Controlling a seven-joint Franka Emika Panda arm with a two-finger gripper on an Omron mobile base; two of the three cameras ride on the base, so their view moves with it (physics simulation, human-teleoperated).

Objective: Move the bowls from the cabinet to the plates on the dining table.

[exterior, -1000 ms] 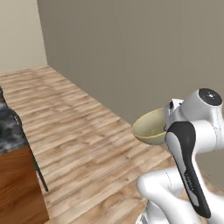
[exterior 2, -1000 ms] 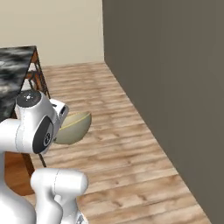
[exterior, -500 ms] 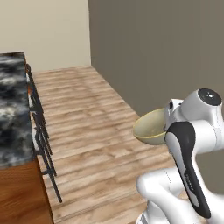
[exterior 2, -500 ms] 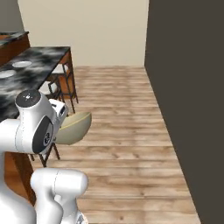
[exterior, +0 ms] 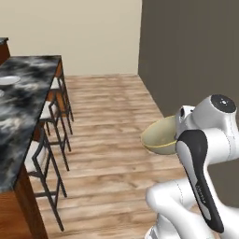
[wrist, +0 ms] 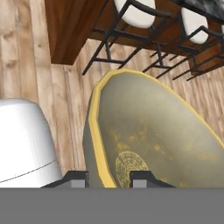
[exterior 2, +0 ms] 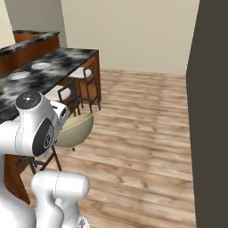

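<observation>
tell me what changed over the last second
The base has swung round, so both base views shifted: the dining table with its stools and two plates has come into view, where a second ago only floor, wall and a corner of the table showed. Relative to the arm nothing changed: the gripper stays clamped on the pale bowl's rim, held out just as before.

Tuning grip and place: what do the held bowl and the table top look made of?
Bowl: looks like matte glazed ceramic, beige-cream with a yellow rim and speckled inside; hard to say for sure. Dining table top: polished marble look, black-grey-white veining, over brown wooden sides.
</observation>
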